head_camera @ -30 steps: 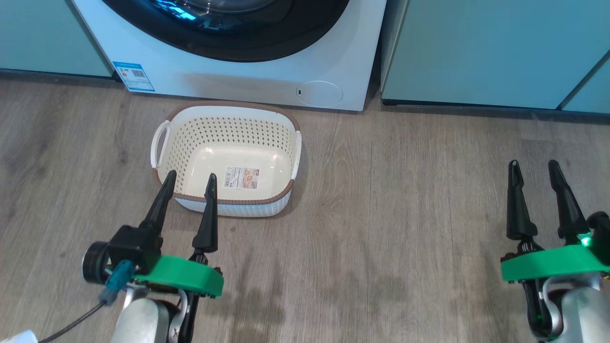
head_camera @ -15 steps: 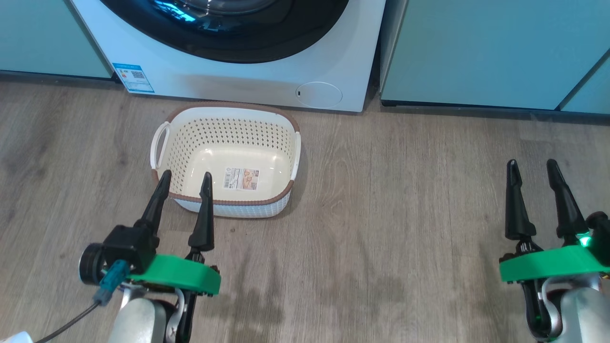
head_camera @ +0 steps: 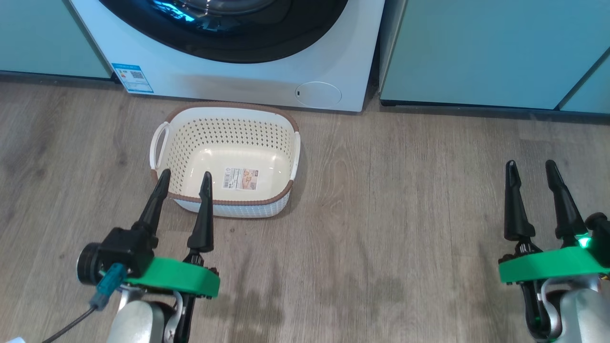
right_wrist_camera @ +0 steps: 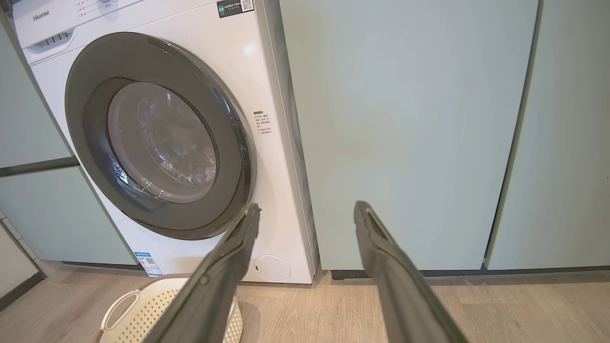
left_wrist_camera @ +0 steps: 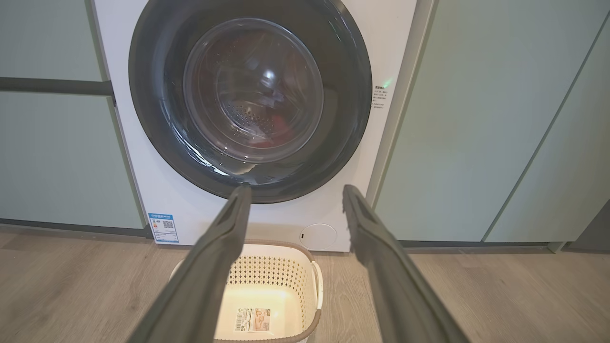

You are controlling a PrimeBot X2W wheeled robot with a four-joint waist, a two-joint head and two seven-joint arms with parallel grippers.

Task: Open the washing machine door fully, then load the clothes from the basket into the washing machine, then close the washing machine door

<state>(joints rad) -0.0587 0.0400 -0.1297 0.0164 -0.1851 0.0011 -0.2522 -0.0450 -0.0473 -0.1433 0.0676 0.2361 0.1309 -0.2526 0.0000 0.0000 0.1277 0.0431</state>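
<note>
The white washing machine [head_camera: 238,78] stands at the back, its black-rimmed washing machine door [left_wrist_camera: 250,100] lying flush against the front. Something red, likely the clothes [left_wrist_camera: 282,127], shows faintly through the glass. The cream basket [head_camera: 281,143] with a brown rim sits on the floor before the machine, holding nothing but its label. My left gripper [head_camera: 185,175] is open, its fingertips over the basket's near rim in the head view. My right gripper [head_camera: 530,165] is open too, far right over bare floor. In the wrist views, the left gripper [left_wrist_camera: 295,189] points at the machine and the right gripper at the machine's right edge and the cabinet beside it.
Pale teal cabinets [head_camera: 476,47] flank the machine on both sides, and they reach the floor [head_camera: 391,214] of grey wood planks. The round filter cap [head_camera: 318,94] and blue sticker [head_camera: 132,77] sit low on the machine's front.
My left gripper has stayed in place. The right gripper, basket and door stay as they were.
</note>
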